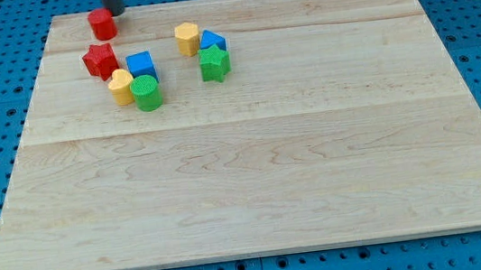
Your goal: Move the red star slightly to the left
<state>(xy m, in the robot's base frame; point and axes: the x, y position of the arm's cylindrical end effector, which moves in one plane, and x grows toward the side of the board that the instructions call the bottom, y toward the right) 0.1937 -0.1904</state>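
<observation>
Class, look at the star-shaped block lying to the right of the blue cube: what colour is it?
Green: the green star, clearest in the camera view, the only one.

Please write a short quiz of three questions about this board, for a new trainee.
1. True or false: my tip touches the red star.
2. Which block lies nearest my tip? A) green star B) red cylinder C) green cylinder
3. What colour is the cube just to the view's right of the red star?

Key: 1 false, my tip is at the view's top, beside the red cylinder; 2 B; 3 blue.
</observation>
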